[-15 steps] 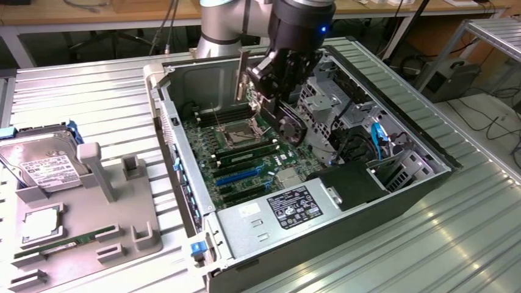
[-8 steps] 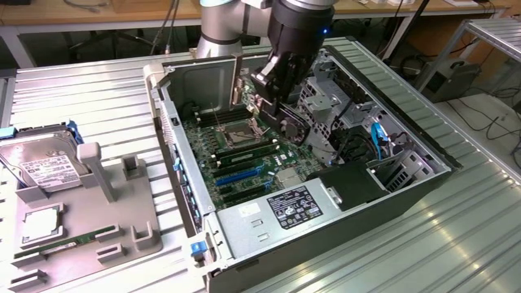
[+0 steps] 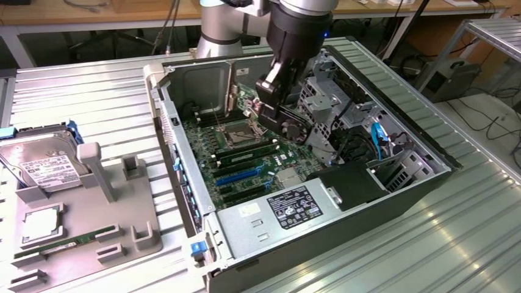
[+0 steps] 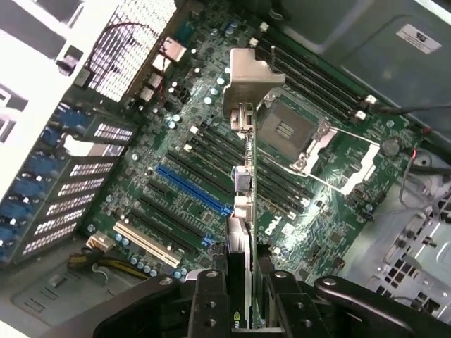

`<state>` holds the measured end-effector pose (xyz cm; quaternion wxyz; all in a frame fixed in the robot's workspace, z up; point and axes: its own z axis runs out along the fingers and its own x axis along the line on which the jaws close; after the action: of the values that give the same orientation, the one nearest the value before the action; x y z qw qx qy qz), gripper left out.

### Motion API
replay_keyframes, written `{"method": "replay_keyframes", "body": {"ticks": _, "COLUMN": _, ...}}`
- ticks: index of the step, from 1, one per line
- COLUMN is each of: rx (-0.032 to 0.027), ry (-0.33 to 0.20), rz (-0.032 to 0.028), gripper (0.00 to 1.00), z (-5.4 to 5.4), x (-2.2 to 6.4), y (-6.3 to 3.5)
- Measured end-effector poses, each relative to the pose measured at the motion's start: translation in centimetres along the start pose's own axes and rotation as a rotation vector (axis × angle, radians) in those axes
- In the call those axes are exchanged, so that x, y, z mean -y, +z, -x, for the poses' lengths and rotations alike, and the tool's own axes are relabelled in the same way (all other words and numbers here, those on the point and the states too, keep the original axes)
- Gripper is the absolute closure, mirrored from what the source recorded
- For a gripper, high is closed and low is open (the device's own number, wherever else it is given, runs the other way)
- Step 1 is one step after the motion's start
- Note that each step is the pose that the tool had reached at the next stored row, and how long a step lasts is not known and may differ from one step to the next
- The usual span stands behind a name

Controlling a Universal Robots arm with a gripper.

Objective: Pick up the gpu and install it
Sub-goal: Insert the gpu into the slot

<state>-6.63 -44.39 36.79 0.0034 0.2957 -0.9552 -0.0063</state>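
Observation:
The gpu [image 3: 287, 124] is a thin dark card hanging over the motherboard [image 3: 236, 165] inside the open computer case [image 3: 407, 131]. My gripper [image 3: 275, 101] is shut on its upper edge. In the wrist view I see the gpu [image 4: 243, 211] edge-on, running away from my gripper [image 4: 244, 310], with its silver bracket [image 4: 252, 74] at the far end. The card hovers above the board, beside the CPU socket [image 4: 292, 134] and apart from the blue slot [image 4: 194, 190]. The fingers [image 4: 210, 304] press on both faces of the card.
A grey fixture [image 3: 89, 207] at the exterior view's left carries a silver hard drive [image 3: 45, 162] and a green RAM stick [image 3: 65, 241]. Inside the case stand the power supply [image 3: 277, 213], a drive cage [image 3: 326, 101] and blue cables [image 3: 376, 137] close to the arm.

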Motion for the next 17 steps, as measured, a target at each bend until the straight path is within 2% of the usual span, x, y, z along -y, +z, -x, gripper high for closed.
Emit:
{"method": "replay_keyframes", "body": {"ticks": 2, "rx": -0.0006, "ry": -0.037, "rz": -0.0001, "gripper": 0.74, "z": 0.0, "x": 0.0, "y": 0.12}}
{"method": "replay_keyframes", "body": {"ticks": 3, "rx": -0.001, "ry": -0.073, "rz": -0.0001, "gripper": 0.74, "z": 0.0, "x": 0.0, "y": 0.23}}
{"method": "replay_keyframes", "body": {"ticks": 15, "rx": -0.0042, "ry": -0.3, "rz": -0.0008, "gripper": 0.74, "z": 0.0, "x": 0.01, "y": 0.47}}
{"method": "replay_keyframes", "body": {"ticks": 17, "rx": -0.0049, "ry": -0.36, "rz": -0.0009, "gripper": 0.74, "z": 0.0, "x": 0.01, "y": 0.48}}
